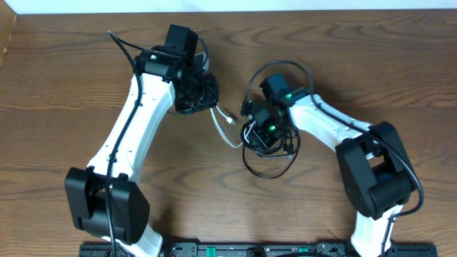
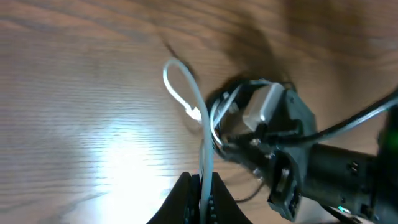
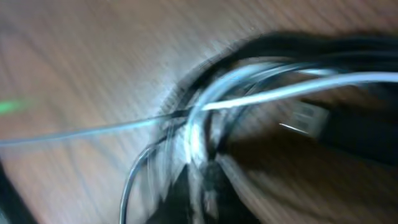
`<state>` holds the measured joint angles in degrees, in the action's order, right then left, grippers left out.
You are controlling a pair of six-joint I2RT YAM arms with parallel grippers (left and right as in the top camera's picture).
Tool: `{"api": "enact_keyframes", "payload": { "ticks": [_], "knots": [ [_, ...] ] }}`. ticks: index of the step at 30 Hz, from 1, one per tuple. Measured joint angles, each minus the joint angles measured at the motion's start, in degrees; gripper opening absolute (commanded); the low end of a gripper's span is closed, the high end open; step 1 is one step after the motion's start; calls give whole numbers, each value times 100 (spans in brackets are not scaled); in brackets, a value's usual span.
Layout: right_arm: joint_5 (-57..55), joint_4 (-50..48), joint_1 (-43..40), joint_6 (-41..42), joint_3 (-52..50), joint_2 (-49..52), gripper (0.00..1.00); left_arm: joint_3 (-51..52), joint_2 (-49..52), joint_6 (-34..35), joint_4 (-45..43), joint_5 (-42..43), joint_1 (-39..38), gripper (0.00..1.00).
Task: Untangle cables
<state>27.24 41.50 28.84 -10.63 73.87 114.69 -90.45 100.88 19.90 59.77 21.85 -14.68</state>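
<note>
On the left, your left gripper [image 2: 200,196] is pinching the white cable [image 2: 204,149], with the fingers together on it near their tips. The cord is running straight out from the jaws across the wooden table [image 1: 71,71] and into the tangle. Judging by that straight run, you are holding this end as an anchor, so the white strand has a fixed point to slide against while the other arm is working on the knot.

Moving toward the middle, the white cord is crossing the gap between the arms and diving into the tangle.

On the right, your right gripper [image 1: 255,140] is sitting down in the knot with its jaws together. The black cables [image 1: 258,173] are looping around it and spilling toward the near edge. A silver plug [image 3: 306,118] is lying just beside the white strand where it is crossing the black ones (the wrist view is too blurred to say which strand, if any, the fingers are actually clamping). That placement looks aimed at pinning the black bundle so the white cord can be drawn clear. The snarl is not yet undone, so all three cords are bunched at that one spot.
</note>
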Motion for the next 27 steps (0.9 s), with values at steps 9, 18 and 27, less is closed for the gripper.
{"api": "enact_keyframes", "payload": {
  "ticks": [9, 18, 27],
  "knots": [
    [-332, -9, 22, 122, 22, 4, 4, 0, 87, -68, 24, -577, 0, 49],
    [-293, 219, -20, 374, 170, 4, 43, 48, 87, -205, 315, -382, 0, 67],
    [-4, 1038, -896, 787, 1281, -59, 43, 669, 87, -431, -293, 210, -205, 65]
  ]
}}
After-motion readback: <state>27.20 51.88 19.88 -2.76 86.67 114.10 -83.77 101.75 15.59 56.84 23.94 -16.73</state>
